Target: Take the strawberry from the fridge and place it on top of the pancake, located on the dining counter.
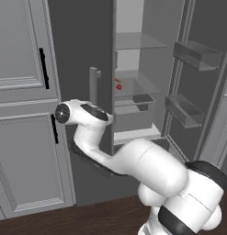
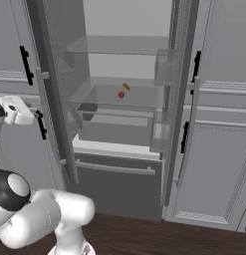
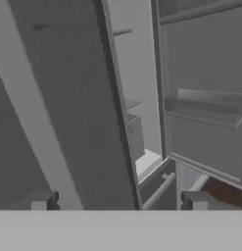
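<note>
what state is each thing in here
fridge: both doors open, bottom drawer shut
strawberry: lying on a glass shelf inside, untouched
orange item: on the same shelf, just behind the strawberry
gripper: open, empty, at the left door's edge

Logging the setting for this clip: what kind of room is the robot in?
A rendered kitchen, most likely. A French-door fridge stands open, with glass shelves, door bins and a strawberry inside. Paneled grey cabinets with dark handles flank it, over a dark wood floor.
</note>
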Available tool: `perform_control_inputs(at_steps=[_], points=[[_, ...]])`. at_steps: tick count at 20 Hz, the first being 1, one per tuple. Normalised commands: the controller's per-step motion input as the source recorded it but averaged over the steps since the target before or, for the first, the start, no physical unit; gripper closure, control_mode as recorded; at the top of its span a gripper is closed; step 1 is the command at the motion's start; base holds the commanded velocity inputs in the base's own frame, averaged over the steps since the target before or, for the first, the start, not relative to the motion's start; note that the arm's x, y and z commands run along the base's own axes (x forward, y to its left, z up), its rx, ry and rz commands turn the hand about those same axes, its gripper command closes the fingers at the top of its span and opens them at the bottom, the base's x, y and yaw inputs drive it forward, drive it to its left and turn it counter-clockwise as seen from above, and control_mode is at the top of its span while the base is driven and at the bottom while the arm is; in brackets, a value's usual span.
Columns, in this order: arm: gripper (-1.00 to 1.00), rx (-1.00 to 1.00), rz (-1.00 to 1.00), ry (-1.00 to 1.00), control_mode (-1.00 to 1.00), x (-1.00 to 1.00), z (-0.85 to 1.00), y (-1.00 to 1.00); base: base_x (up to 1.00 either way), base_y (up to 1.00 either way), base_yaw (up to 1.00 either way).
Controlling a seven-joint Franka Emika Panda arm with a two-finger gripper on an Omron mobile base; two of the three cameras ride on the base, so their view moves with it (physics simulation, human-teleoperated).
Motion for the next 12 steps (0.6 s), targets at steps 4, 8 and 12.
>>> perform_control_inputs(at_steps=[4, 8, 12], points=[[-1.0, 0.46, 0.02, 0.02, -1.0, -0.02, 0.09, -1.0, 0.0, 0.0, 0.0], [-1.0, 0.5, 0.05, 0.0, -1.0, -0.24, 0.02, -1.0, 0.0, 0.0, 0.0], [-1.0, 0.53, 0.0, -0.08, -1.0, -0.31, 0.0, -1.0, 0.0, 0.0, 0.0]])
